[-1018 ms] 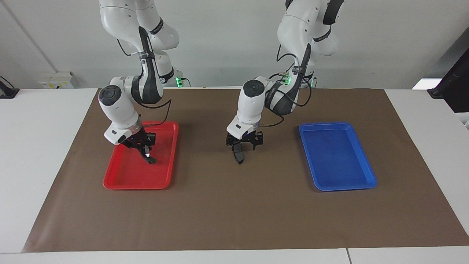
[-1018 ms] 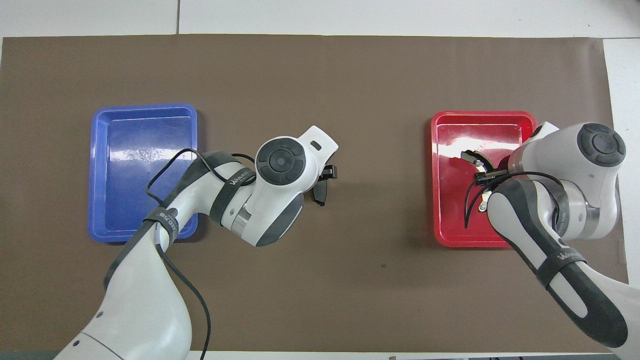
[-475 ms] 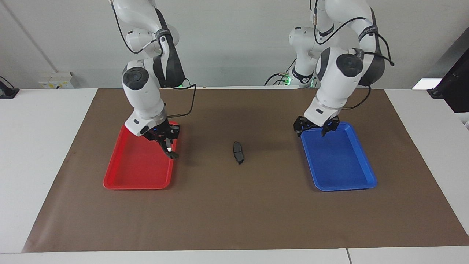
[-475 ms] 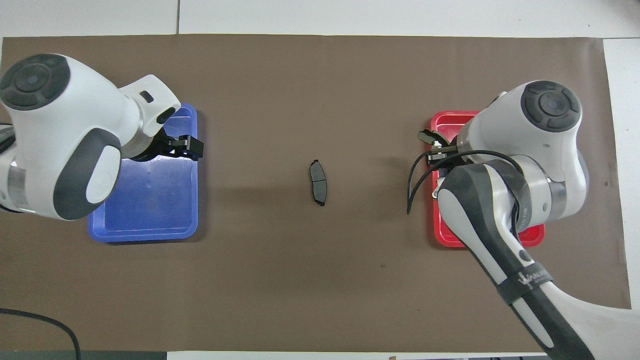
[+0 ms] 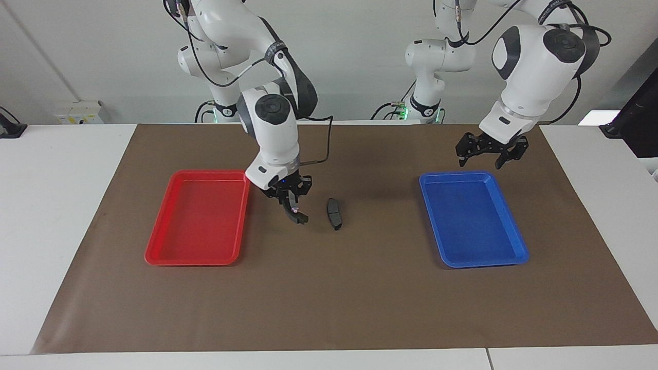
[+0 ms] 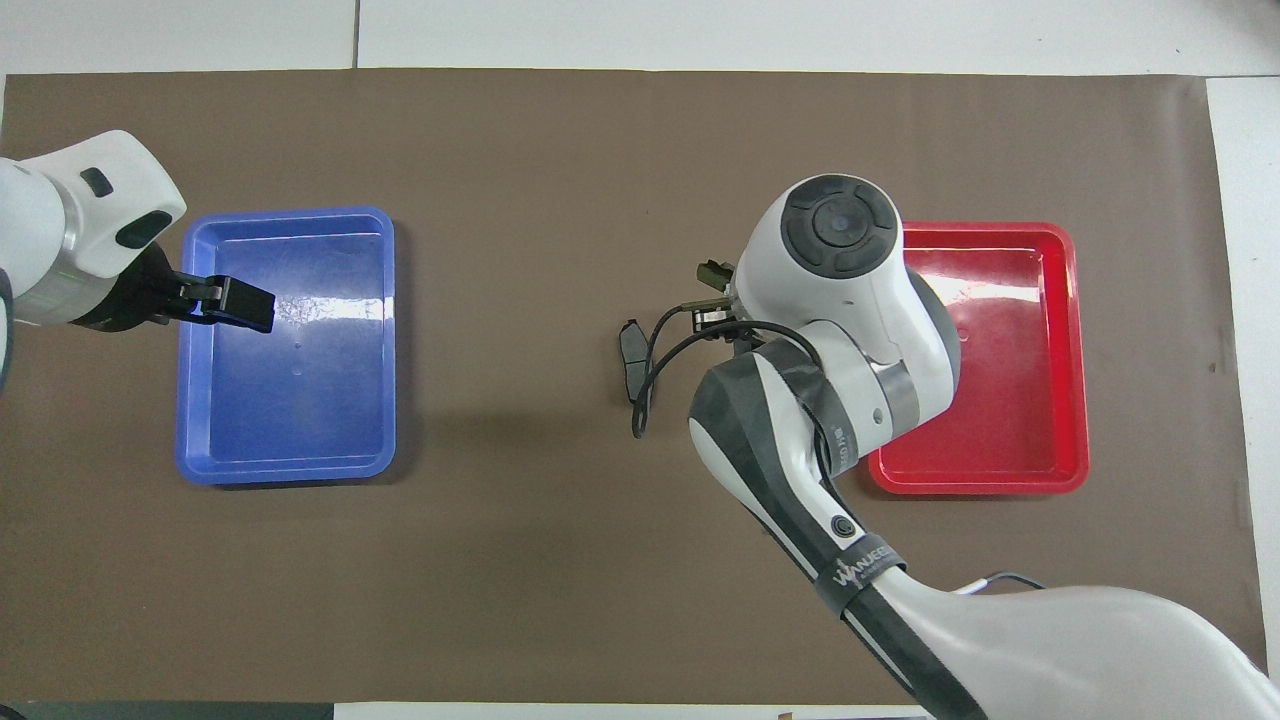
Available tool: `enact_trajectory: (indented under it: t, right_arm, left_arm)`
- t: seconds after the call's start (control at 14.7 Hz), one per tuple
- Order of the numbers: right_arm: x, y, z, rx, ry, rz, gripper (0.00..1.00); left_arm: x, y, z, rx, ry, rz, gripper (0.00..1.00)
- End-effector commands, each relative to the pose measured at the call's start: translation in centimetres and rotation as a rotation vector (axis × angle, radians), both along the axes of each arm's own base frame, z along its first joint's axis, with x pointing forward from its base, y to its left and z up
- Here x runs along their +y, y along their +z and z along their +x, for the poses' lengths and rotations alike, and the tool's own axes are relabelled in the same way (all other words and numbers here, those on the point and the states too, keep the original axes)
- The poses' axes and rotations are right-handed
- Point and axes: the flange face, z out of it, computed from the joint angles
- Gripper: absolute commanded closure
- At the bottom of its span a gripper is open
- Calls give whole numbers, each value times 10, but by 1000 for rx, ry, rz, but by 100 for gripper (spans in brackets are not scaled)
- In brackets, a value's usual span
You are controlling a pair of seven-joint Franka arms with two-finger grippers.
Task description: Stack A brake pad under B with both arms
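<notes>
Facing view: short dark grey brake pad A point(image 5: 334, 213) lies flat on the brown mat point(image 5: 329, 303) mid-table, btwn red plastic tray point(image 5: 159, 254) and blue plastic tray point(image 5: 519, 252). Right gripper point(image 5: 288, 198), jaws clamped on black crescent brake piece B point(image 5: 299, 217) (hanging at A's 9 o'clock, just beside it). Left gripper point(image 5: 491, 151) hovers w/ jaws apart over the blue tray.
</notes>
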Motion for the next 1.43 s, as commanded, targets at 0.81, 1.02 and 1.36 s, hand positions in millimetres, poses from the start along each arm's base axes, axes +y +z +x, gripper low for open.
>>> enact_trajectory:
  t: [0.81, 1.02, 1.36]
  right_arm:
    - [77, -72, -14, -81, 58, 36, 100]
    - [86, -77, -22, -69, 75, 30, 100]
    - [87, -79, -24, -74, 78, 31, 100]
  left_arm:
    - [93, 23, -26, 121, 26, -1, 0]
    - [91, 24, -25, 119, 29, 0, 0]
    - [92, 24, -25, 119, 32, 0, 0]
